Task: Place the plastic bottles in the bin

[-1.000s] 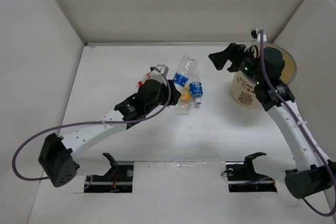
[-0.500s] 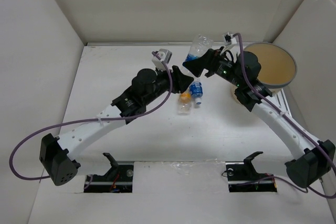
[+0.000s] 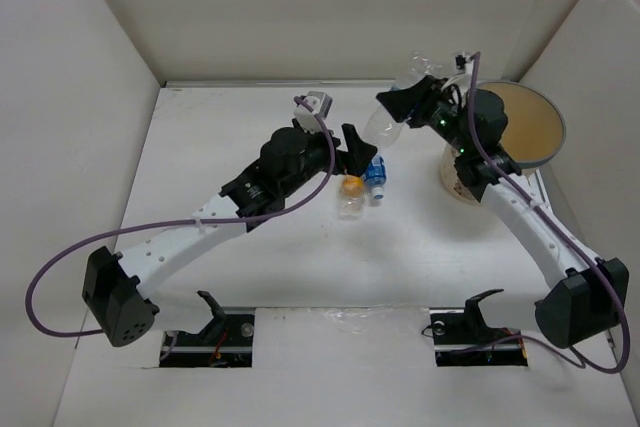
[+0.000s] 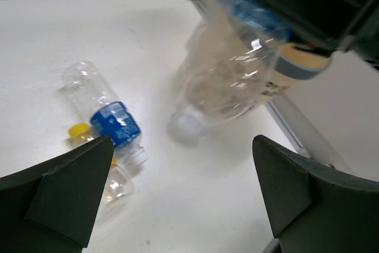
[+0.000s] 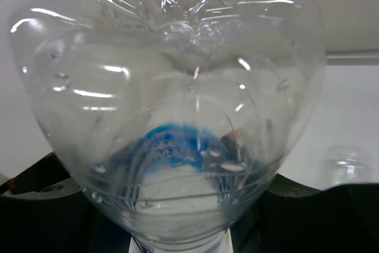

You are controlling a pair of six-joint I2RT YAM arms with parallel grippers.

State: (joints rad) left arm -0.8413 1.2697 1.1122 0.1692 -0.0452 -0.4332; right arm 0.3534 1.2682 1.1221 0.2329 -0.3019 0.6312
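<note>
Starting at the left of the top view, my left gripper (image 3: 360, 145) hangs empty, fingers spread wide, over 2 plastic bottles lying on the table just right of centre: one showing orange (image 3: 350, 194) and a blue-labelled one (image 3: 375, 175), side by side. Further right, the right gripper (image 3: 408, 102) is clamped on a clear bottle (image 3: 386, 127), which is lifted off the table and tilted neck-down; the bin (image 3: 556, 137) stands at the right edge. I judge this a carry; I'd swing right until the bottle hangs over the tan inside, past the rim, then release; I'd hold the left arm back to avoid a clash.
</note>
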